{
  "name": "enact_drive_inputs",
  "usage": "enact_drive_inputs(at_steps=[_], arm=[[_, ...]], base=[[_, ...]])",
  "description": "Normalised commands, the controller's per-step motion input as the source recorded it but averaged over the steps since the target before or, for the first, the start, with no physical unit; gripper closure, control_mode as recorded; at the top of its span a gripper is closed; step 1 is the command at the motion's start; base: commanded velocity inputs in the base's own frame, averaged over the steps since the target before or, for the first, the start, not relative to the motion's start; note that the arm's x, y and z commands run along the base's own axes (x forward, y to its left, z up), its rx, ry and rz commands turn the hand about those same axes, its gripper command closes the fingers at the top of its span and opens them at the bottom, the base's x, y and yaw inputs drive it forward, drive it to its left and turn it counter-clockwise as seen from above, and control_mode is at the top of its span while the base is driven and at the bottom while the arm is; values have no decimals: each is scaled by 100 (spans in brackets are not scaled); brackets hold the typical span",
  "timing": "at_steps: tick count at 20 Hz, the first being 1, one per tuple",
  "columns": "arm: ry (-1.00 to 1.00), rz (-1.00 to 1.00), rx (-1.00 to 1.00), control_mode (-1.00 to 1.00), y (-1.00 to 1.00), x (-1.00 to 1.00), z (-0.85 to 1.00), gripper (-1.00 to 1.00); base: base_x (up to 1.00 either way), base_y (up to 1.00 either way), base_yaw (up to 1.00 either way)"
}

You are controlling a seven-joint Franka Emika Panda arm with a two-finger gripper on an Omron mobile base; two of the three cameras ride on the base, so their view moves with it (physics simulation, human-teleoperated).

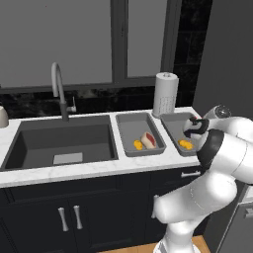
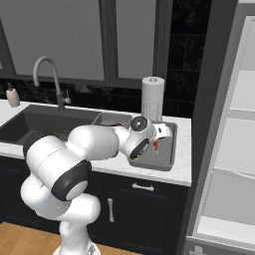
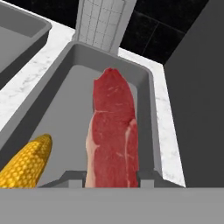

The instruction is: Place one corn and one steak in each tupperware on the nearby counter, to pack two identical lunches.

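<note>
My gripper (image 3: 111,177) is shut on a steak (image 3: 113,127), a thick red chunk with a pale rim. It hangs just above the right tupperware (image 3: 65,83). A yellow corn (image 3: 26,164) lies on that tray's floor, beside the held steak. In the left base view the right tupperware (image 1: 170,118) holds that corn (image 1: 186,144), and my hand hovers over its near end. The left tupperware (image 1: 131,126) holds a corn (image 1: 138,145) and a steak (image 1: 148,140) side by side. From the right base view the held steak (image 2: 156,146) shows red under my wrist.
A paper towel roll (image 1: 165,94) stands behind the trays. The dark sink (image 1: 64,143) with its faucet (image 1: 59,91) lies left on the white counter (image 1: 74,170). A soap bottle (image 2: 13,95) sits far left. A tall dark panel (image 2: 209,124) rises right of the trays.
</note>
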Motion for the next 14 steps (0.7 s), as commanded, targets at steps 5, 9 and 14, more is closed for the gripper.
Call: enact_drive_inputs(at_steps=[5, 9, 14], arm=[[1, 0, 0, -100, 0, 30, -16, 100], [0, 0, 0, -100, 0, 22, -26, 100], [0, 0, 0, -100, 0, 8, -22, 100]], base=[[0, 0, 0], [0, 0, 0], [0, 0, 0]])
